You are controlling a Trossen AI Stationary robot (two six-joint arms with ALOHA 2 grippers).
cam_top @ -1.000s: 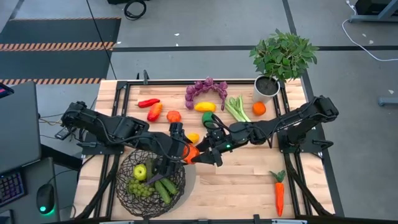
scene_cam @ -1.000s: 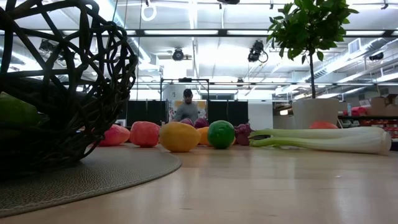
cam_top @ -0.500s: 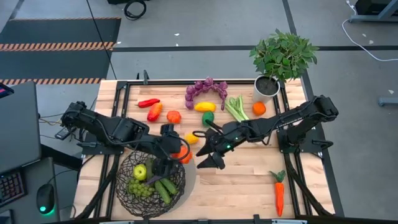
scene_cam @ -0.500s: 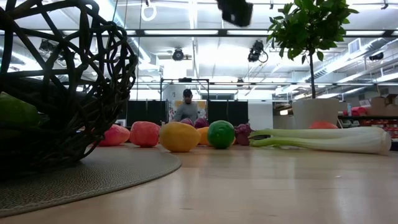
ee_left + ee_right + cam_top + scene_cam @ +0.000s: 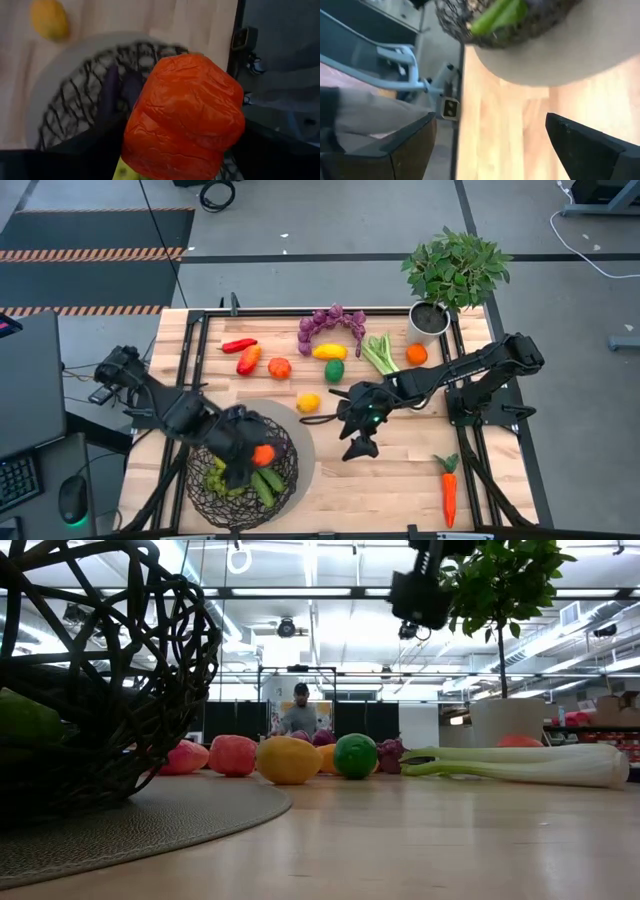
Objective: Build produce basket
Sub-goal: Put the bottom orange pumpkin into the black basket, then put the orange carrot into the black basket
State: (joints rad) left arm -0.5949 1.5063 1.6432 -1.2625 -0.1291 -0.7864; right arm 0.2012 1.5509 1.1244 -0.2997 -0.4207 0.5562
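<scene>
Your orange pepper (image 5: 263, 454) now hangs over the basket (image 5: 243, 475), pinched in the left gripper (image 5: 255, 457), having crossed the rim from the table a second ago. Release remains. The right gripper (image 5: 362, 443), fingers spread and empty, has backed off, leaving open room.

One basket (image 5: 240, 475), one potted plant (image 5: 452, 275), one carrot (image 5: 449, 490), one grape bunch (image 5: 330, 323), one celery (image 5: 380, 352).

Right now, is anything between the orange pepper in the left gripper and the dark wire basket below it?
Nothing visible is. The left gripper holds the orange pepper directly over the dark wire basket, whose open top is unobstructed.
</scene>
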